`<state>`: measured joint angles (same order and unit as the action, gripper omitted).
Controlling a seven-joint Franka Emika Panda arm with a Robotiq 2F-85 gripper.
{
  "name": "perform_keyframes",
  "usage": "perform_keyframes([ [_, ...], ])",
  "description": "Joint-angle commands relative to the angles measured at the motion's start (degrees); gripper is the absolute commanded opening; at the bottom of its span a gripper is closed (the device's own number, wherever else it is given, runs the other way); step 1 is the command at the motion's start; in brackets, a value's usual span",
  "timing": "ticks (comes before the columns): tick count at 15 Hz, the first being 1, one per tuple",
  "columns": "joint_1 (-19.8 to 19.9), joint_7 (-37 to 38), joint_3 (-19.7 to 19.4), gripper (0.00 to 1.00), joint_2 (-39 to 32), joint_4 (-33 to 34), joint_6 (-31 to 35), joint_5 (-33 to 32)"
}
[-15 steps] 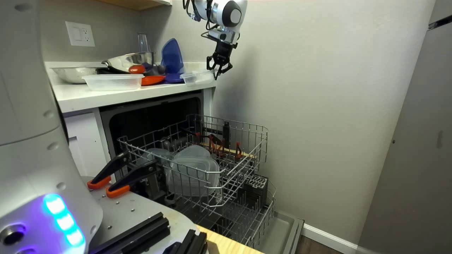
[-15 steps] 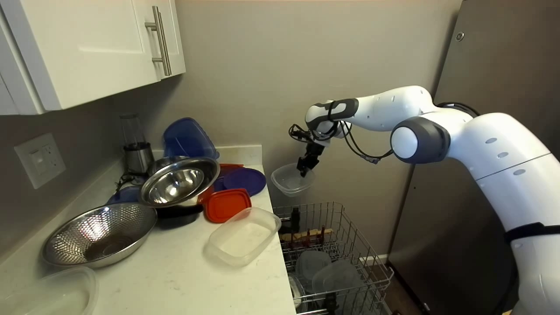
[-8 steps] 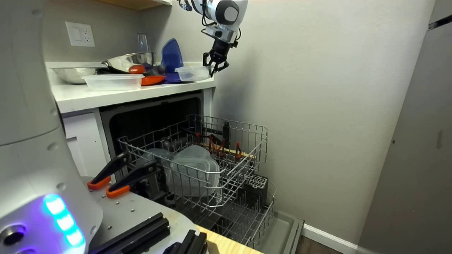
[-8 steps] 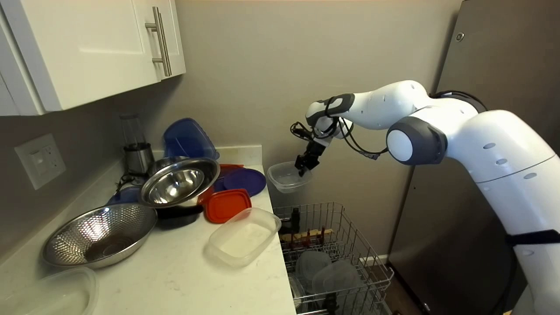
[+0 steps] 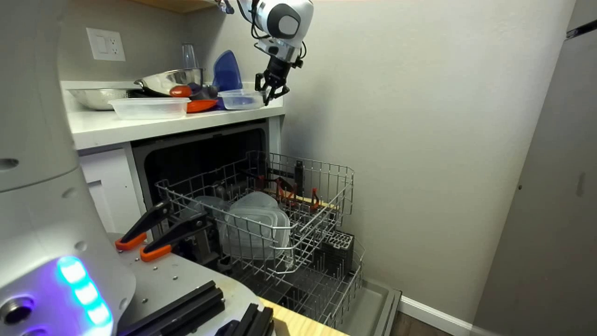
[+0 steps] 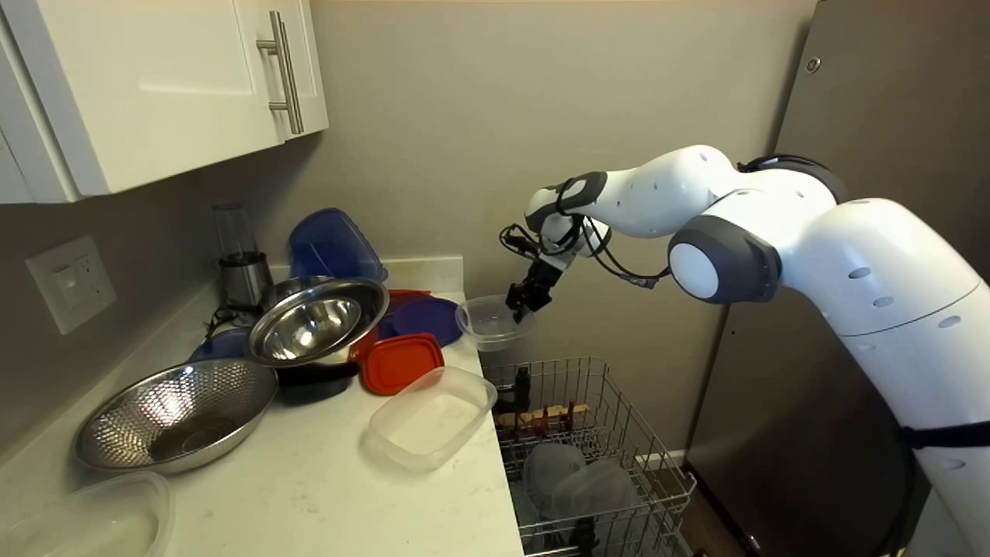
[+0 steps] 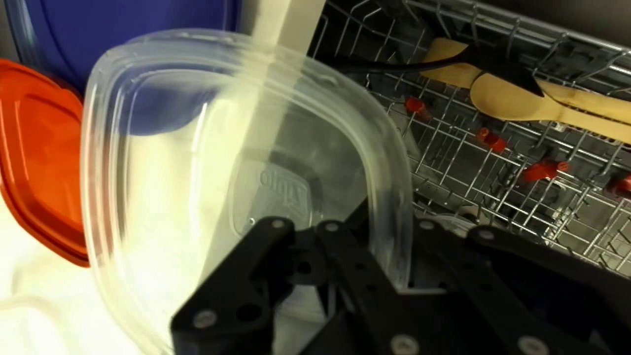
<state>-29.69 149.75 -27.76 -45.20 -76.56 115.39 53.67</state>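
Over the right edge of a pale stone-look kitchen counter (image 6: 332, 483), toward its far end, a black two-fingered robot gripper (image 6: 520, 312) is gripping a clear rounded-square plastic food container (image 6: 486, 319), its fingers closing on the side wall in the wrist view. That thin wall is presumably serving as the handle, leaving the mouth facing up and the base lying roughly level. Part of the container is overlapping the counter and part is jutting beyond it, toward the silver wire dishwasher rack (image 5: 283, 228) standing pulled out below; whether the base is touching the counter is not showing clearly.

To the left in an exterior view, a square-cornered red plastic lid (image 6: 404, 363) and a round dark-blue plastic lid (image 6: 428, 319) are lying side by side. A shiny stainless-steel bowl (image 6: 309, 329) is sitting tilted above a black pan-like vessel (image 6: 313, 387), likely stacked to spare room, while a large blue plastic tray-like piece (image 6: 332, 246) is standing on edge in the far corner, apparently propped there. In the rack, frosted plastic pieces (image 5: 254, 240) are leaning at a slant, an angle that is probably helping water run off.

At right, the white jointed robot arm (image 6: 665, 189) is forming a high arch, its forearm sloping gently down leftward and its wrist bending so that the gripper is pointing downward and slightly left
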Motion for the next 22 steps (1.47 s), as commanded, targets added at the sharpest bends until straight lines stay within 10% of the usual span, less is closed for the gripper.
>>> perform_keyframes([
  [1, -3.3, 0.0, -2.6, 0.01, 1.5, -3.3, 1.4, 3.3],
  [22, -10.7, -0.6, -1.6, 0.01, 1.1, -2.2, -5.9, -1.7],
])
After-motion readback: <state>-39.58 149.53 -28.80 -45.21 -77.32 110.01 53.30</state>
